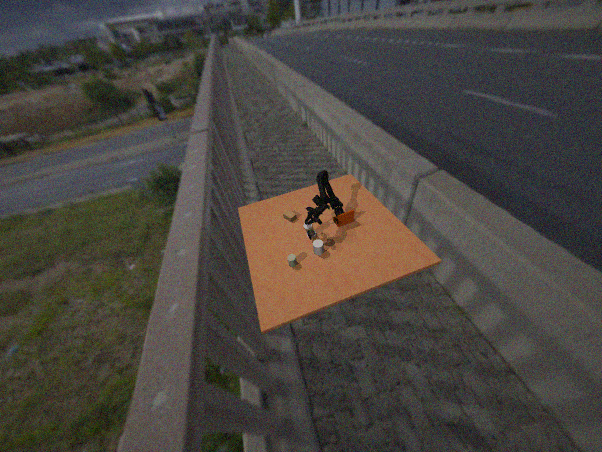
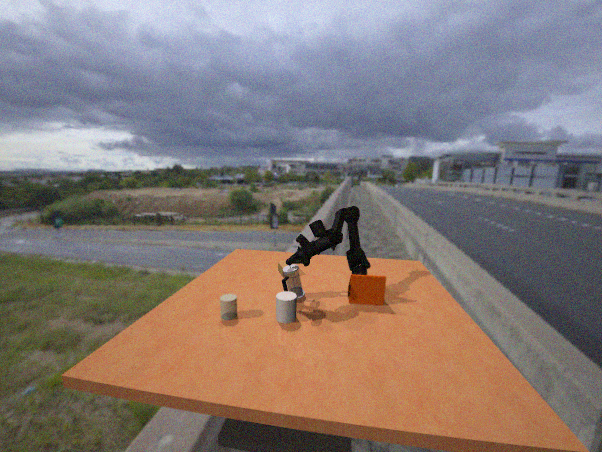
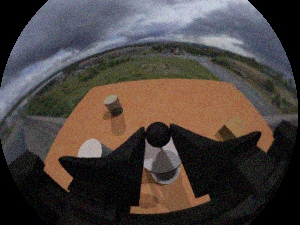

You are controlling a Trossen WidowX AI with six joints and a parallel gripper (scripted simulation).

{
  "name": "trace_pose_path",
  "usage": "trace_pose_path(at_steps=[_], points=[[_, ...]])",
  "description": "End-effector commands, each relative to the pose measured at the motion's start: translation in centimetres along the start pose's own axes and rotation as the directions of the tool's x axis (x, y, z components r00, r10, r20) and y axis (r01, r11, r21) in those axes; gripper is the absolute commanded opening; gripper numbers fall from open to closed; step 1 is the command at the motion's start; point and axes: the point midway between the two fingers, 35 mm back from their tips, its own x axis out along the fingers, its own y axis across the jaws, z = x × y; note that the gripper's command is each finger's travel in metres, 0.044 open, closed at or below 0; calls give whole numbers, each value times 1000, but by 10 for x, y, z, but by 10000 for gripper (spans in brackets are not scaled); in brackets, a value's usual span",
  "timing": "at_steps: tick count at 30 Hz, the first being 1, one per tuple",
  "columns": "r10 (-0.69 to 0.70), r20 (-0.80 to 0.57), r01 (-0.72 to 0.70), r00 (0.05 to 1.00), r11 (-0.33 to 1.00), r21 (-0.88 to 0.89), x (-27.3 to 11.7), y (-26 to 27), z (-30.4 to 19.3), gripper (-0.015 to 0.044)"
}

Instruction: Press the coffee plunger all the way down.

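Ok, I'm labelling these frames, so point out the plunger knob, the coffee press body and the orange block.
plunger knob [image 3: 157, 133], wrist view, on its dark round top between the fingers.
coffee press [image 2: 293, 281], exterior view, on its upright silver body.
orange block [image 2: 367, 289], exterior view, on its front face.
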Motion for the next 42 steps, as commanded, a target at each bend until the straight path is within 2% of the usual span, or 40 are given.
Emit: trace_pose_path(at_steps=[1, 8, 20, 29, 38, 42], points=[[0, 0, 0, 1000, 1000, 0, 0, 0, 0, 125], [0, 0, 0, 1000, 1000, 0, 0, 0, 0, 125], [0, 0, 0, 1000, 1000, 0, 0, 0, 0, 440], [7, 20, -8, 1000, 1000, 6, -8, 1, 15, 440], [1, -19, -1, 1000, 1000, -3, -66, -14, 46, 440], [-2, -19, 2, 1000, 1000, -5, -72, -18, 48, 440]])
